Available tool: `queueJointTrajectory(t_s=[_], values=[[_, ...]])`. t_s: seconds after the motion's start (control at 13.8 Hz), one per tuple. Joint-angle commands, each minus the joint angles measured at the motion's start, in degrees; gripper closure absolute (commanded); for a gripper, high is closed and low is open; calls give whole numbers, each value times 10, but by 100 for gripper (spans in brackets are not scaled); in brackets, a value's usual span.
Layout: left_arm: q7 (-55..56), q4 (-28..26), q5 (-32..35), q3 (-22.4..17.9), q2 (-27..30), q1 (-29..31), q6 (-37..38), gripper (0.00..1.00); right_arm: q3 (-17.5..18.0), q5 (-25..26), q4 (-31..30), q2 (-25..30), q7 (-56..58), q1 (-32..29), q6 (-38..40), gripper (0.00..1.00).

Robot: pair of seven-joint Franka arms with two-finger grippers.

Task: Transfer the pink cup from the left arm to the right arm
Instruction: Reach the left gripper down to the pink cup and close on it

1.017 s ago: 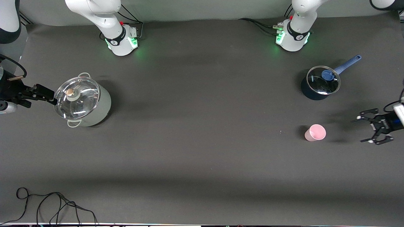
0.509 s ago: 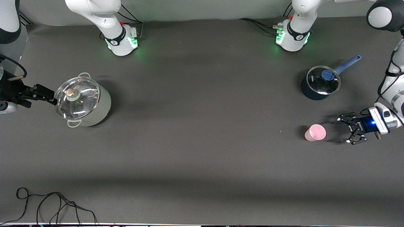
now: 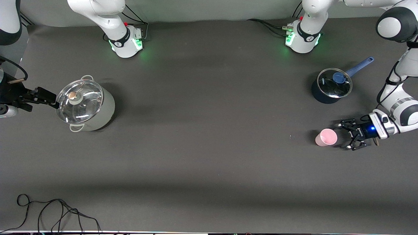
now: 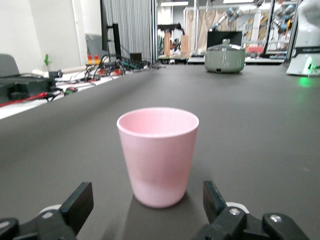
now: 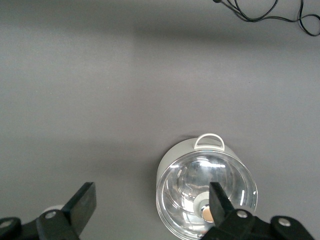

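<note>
Cup (image 3: 326,137) upright on desk (image 3: 209,156), so we bring left claw (image 3: 346,134) in low w/ fingers apart; right claw (image 3: 45,97) waits, apart, beside pot (image 3: 85,103).

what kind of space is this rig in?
Likely a robotics lab: two bench-mounted arms on a dark-covered table, more robot arms in the background, cabling and electronics on a side bench.

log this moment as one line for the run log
phase: approach | left gripper: open, low beside pink cup, not gripping | right gripper: open, waiting by lidded grey pot
</note>
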State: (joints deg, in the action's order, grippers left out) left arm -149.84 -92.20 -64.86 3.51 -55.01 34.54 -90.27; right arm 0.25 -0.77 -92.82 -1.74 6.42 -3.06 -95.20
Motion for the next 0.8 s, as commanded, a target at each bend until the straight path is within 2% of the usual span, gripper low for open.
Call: queueJointTrajectory(t_s=[0.0,0.65,0.73], values=[[-19,16,-16,16,-21,4,17,2,0,4,3,3,-10,1,9,0],[-58,16,-43,53,-56,-7,11,2,0,4,2,3,-6,0,9,0],[-58,16,-43,53,-56,-7,10,5,0,3,2,3,-6,0,9,0]])
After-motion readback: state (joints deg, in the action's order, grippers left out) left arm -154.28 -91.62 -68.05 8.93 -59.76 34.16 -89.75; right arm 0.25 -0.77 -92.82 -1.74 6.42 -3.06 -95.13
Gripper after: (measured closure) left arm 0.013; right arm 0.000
